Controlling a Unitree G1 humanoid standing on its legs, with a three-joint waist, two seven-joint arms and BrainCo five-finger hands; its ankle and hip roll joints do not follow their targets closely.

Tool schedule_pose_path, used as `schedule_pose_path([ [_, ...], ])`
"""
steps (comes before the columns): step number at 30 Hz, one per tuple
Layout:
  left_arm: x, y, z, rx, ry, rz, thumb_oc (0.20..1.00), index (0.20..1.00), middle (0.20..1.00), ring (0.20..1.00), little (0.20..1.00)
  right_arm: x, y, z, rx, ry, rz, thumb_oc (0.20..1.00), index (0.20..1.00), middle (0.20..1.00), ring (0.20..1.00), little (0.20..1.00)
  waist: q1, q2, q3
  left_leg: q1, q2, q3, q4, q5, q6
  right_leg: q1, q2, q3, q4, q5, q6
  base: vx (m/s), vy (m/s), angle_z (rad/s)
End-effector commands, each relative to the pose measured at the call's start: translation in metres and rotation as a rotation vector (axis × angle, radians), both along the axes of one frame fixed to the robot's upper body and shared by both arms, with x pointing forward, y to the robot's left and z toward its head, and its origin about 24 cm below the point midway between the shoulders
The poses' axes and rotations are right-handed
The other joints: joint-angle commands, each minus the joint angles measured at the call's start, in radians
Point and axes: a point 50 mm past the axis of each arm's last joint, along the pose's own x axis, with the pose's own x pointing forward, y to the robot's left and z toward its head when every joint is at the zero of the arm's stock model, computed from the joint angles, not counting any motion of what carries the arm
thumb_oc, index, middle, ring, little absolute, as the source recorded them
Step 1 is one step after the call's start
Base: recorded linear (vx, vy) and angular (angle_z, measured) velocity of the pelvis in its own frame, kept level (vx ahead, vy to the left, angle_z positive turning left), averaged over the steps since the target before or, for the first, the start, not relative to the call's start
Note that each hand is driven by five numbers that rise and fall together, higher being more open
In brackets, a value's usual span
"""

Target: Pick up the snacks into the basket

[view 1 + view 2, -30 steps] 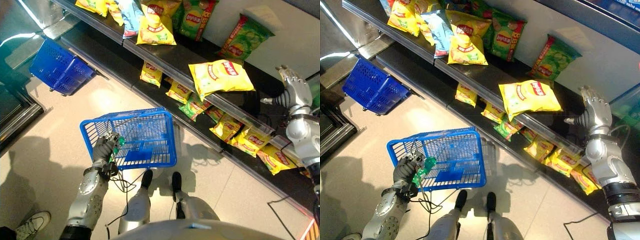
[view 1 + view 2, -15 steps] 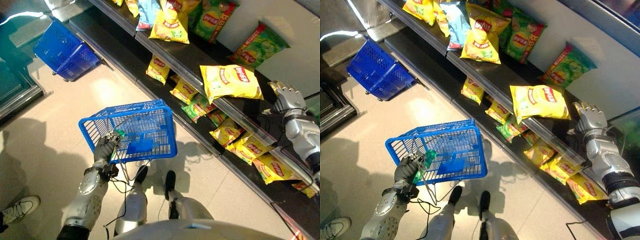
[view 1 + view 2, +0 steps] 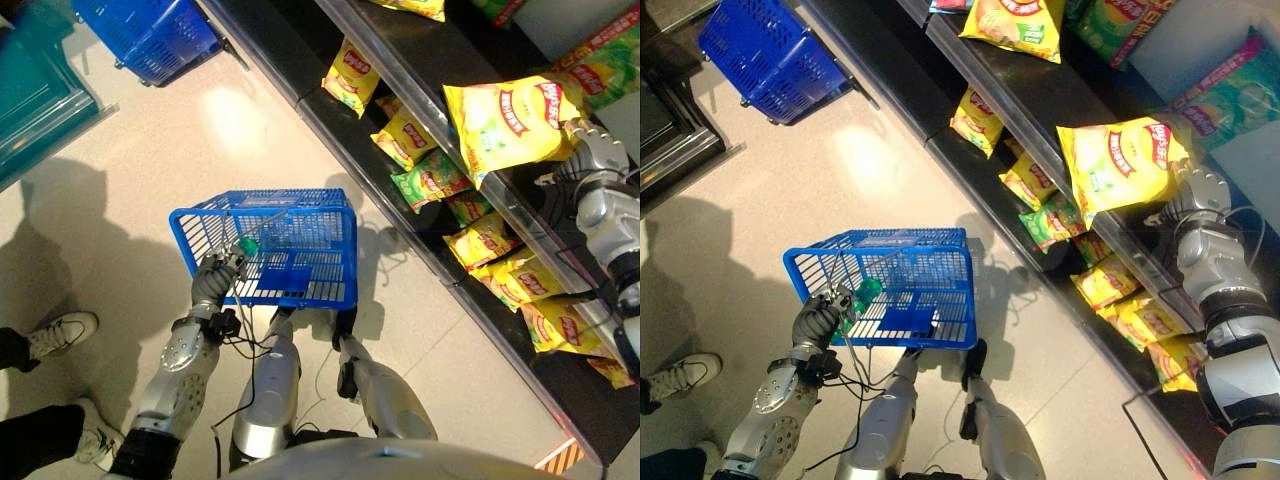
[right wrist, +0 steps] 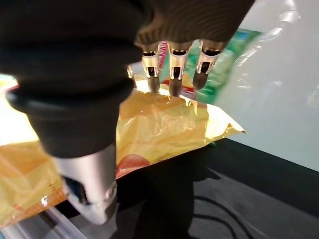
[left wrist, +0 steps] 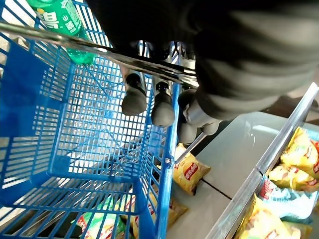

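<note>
A blue wire basket (image 3: 270,245) hangs low in front of me, with my left hand (image 3: 212,285) shut on its metal handle (image 5: 99,50); a green bottle lies in the basket by the fingers (image 5: 162,109). A large yellow chip bag (image 3: 505,120) lies on the dark shelf to the right, overhanging its front edge. My right hand (image 3: 597,160) is at the bag's far right end, open, its straight fingers (image 4: 172,74) resting on the edge of the yellow bag (image 4: 159,129).
Several more yellow and green snack bags (image 3: 430,180) lie on the lower shelf, and others on the shelf above (image 3: 1015,20). A second blue basket (image 3: 150,35) stands on the floor at the far left. A person's shoes (image 3: 60,330) show at the left edge.
The camera has tilted down toward the floor and basket. My right hand has closed in on the yellow bag from its right and now touches it. The left hand keeps hold of the basket.
</note>
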Motion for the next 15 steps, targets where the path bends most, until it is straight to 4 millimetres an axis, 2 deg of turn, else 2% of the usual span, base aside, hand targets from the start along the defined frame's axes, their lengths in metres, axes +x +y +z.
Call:
schedule_pose_path([
  [1, 0.004, -0.010, 0.084, -0.024, -0.461, -0.061, 0.200, 0.200, 0.200, 0.200, 0.200, 0.002, -0.004, 0.039, -0.068, -0.114, -0.021, 1.000, 1.000, 1.000, 1.000, 1.000, 0.004, -0.007, -0.040, 0.011, -0.025, 0.007, 0.091, -0.121, 0.002, -0.052, -0.049, 0.009, 0.146, -0.118, 0.073, -0.02, -0.003, 0.14],
  [8, 0.004, -0.015, 0.089, -0.031, -0.479, -0.082, 0.200, 0.200, 0.200, 0.200, 0.200, 0.007, -0.002, 0.065, -0.047, -0.218, -0.060, 1.000, 1.000, 1.000, 1.000, 1.000, 0.022, 0.018, -0.016, -0.018, -0.033, -0.013, 0.084, -0.105, -0.002, -0.083, -0.054, -0.012, 0.171, -0.128, 0.069, -0.01, -0.001, 0.13],
  [15, 0.004, -0.017, 0.092, -0.033, -0.491, -0.092, 0.200, 0.200, 0.200, 0.200, 0.200, 0.012, -0.005, 0.071, -0.011, -0.209, -0.110, 1.000, 1.000, 1.000, 1.000, 1.000, 0.035, 0.040, 0.001, -0.041, -0.039, -0.029, 0.079, -0.091, -0.006, -0.109, -0.056, -0.033, 0.191, -0.135, 0.066, -0.02, -0.007, 0.11],
])
